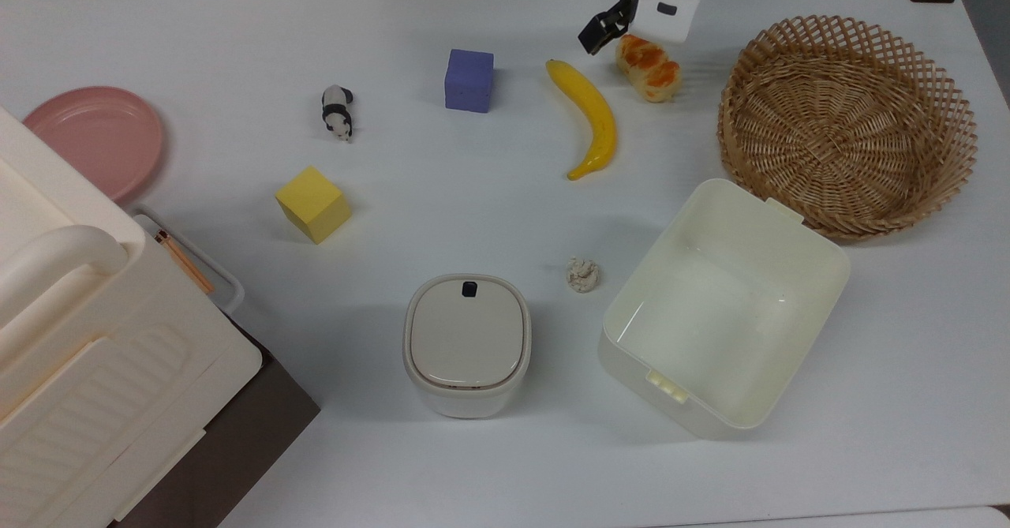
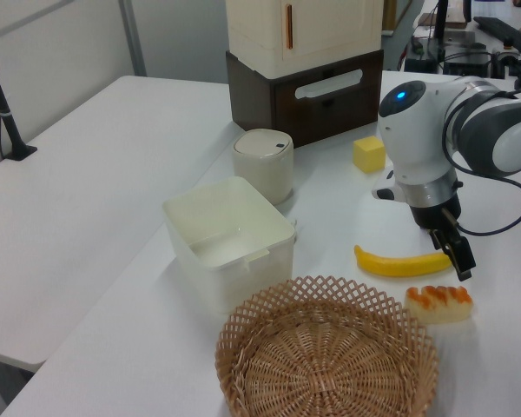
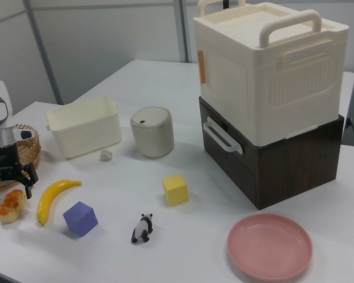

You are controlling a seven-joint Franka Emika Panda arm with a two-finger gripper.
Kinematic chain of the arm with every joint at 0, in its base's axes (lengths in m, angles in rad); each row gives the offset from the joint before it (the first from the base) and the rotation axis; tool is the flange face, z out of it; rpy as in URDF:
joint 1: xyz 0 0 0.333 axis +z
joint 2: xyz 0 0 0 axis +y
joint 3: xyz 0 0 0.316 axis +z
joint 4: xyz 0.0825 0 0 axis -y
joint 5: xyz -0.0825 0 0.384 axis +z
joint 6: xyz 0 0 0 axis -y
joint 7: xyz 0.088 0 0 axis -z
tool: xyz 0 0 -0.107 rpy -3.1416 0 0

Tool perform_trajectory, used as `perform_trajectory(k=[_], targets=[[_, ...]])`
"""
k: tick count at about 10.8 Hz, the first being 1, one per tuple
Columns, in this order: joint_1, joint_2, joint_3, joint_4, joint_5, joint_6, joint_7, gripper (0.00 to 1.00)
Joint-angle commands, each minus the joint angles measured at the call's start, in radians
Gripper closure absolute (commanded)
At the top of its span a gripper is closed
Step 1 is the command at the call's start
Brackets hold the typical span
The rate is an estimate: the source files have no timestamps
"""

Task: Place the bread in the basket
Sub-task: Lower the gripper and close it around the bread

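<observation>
The bread (image 1: 650, 69) lies on the table (image 1: 473, 196), between the banana (image 1: 590, 117) and the basket (image 1: 848, 124), apart from both. The gripper (image 3: 9, 187) hangs just above the bread, its fingers spread wide and holding nothing.

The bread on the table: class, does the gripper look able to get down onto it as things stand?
Probably yes. The gripper hangs open right above the bread, fingers spread. Nothing lies between them. The banana lies apart beside it, and the basket stands off to the top view's right.
</observation>
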Motion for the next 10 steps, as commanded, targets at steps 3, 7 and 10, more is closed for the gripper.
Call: perform_trajectory(k=[3, 7, 10], targets=[[0.007, -0.005, -0.011, -0.059, 0.014, 0.097, 0.020, 0.00], [0.030, 0.037, -0.008, -0.063, 0.014, 0.169, 0.045, 0.00], [0.034, 0.018, 0.027, -0.062, 0.016, 0.177, 0.082, 0.00]])
